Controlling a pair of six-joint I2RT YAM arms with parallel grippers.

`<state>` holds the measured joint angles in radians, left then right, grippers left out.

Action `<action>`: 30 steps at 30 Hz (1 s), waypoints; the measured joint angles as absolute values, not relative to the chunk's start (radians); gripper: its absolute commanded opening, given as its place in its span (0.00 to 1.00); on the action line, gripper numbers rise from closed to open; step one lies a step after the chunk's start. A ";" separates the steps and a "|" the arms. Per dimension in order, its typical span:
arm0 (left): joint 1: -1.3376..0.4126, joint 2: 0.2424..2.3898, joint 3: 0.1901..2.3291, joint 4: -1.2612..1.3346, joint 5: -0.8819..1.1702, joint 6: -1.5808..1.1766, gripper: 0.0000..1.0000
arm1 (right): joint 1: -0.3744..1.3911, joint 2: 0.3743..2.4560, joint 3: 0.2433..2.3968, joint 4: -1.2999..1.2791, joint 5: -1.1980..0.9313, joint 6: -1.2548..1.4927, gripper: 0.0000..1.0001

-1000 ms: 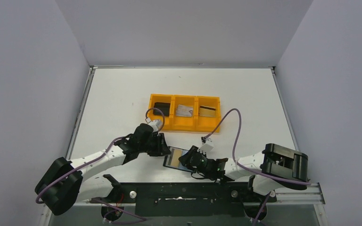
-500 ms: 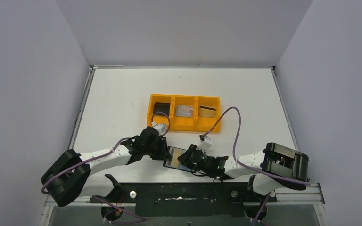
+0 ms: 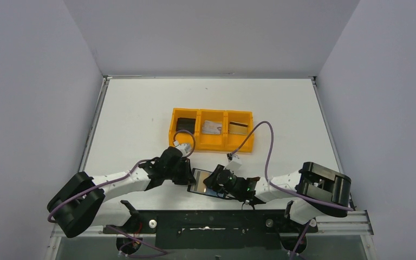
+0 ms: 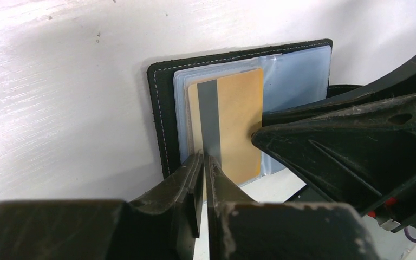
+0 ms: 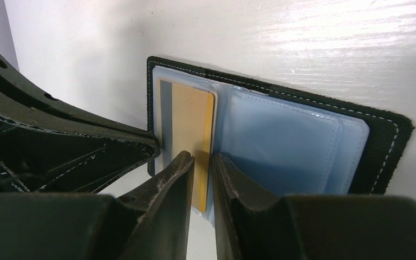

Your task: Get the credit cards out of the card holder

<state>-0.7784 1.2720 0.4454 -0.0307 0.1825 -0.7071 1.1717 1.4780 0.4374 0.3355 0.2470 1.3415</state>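
The black card holder lies open on the table between my grippers, blue-grey pockets up; it also shows in the left wrist view and the right wrist view. A gold card with a grey stripe sits in its left pocket, also seen in the right wrist view. My left gripper is shut, its tips down on the card's near edge by the stripe. My right gripper is almost shut, with a narrow gap over the card's other edge and nothing clamped.
An orange three-compartment tray stands behind the grippers. It holds a black block, a silvery card and a gold card with a dark stripe. The table's near edge is just in front of both wrists.
My left arm has dropped lower and its gripper has moved in onto the card holder. My right gripper has shifted slightly left over the holder. The holder has stayed in place.
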 measured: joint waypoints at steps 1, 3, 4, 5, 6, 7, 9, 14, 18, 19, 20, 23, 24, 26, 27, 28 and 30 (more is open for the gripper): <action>-0.778 1.271 0.443 -0.029 0.182 -0.708 0.05 | 1.171 1.478 0.436 0.336 0.247 1.343 0.14; -0.778 1.267 0.438 -0.026 0.178 -0.711 0.04 | 1.170 1.478 0.427 0.343 0.247 1.345 0.07; -0.778 1.265 0.436 -0.025 0.176 -0.713 0.03 | 1.170 1.478 0.423 0.347 0.248 1.347 0.04; -0.778 1.264 0.436 -0.025 0.174 -0.713 0.02 | 1.168 1.478 0.416 0.357 0.247 1.347 0.02; -0.778 1.264 0.436 -0.025 0.173 -0.714 0.02 | 1.165 1.478 0.408 0.371 0.244 1.347 0.01; -0.778 1.264 0.436 -0.025 0.172 -0.714 0.02 | 1.164 1.478 0.399 0.389 0.241 1.347 0.00; -0.778 1.264 0.436 -0.025 0.171 -0.716 0.01 | 1.158 1.477 0.381 0.422 0.230 1.346 0.00; -0.780 1.264 0.436 -0.026 0.167 -0.721 0.00 | 1.144 1.475 0.340 0.500 0.200 1.348 0.00; -0.785 1.264 0.436 -0.027 0.156 -0.722 0.00 | 1.137 1.452 0.305 0.535 0.176 1.352 0.00; -0.785 1.264 0.436 -0.030 0.153 -0.722 0.00 | 1.136 1.444 0.296 0.538 0.173 1.355 0.00; -0.785 1.264 0.436 -0.033 0.147 -0.722 0.00 | 1.133 1.436 0.289 0.538 0.169 1.356 0.00; -0.785 1.264 0.436 -0.041 0.135 -0.722 0.00 | 1.133 1.411 0.272 0.537 0.167 1.363 0.00; -0.785 1.264 0.436 -0.042 0.133 -0.722 0.00 | 1.133 1.402 0.267 0.537 0.167 1.365 0.00; -0.785 1.264 0.436 -0.043 0.131 -0.722 0.00 | 1.131 1.388 0.256 0.537 0.167 1.370 0.00; -0.785 1.264 0.436 -0.043 0.130 -0.722 0.00 | 1.131 1.381 0.250 0.537 0.167 1.373 0.00; -0.785 1.264 0.436 -0.043 0.130 -0.722 0.00 | 1.127 1.377 0.245 0.536 0.167 1.375 0.01; -0.785 1.264 0.436 -0.043 0.130 -0.722 0.00 | 1.125 1.371 0.242 0.527 0.167 1.378 0.01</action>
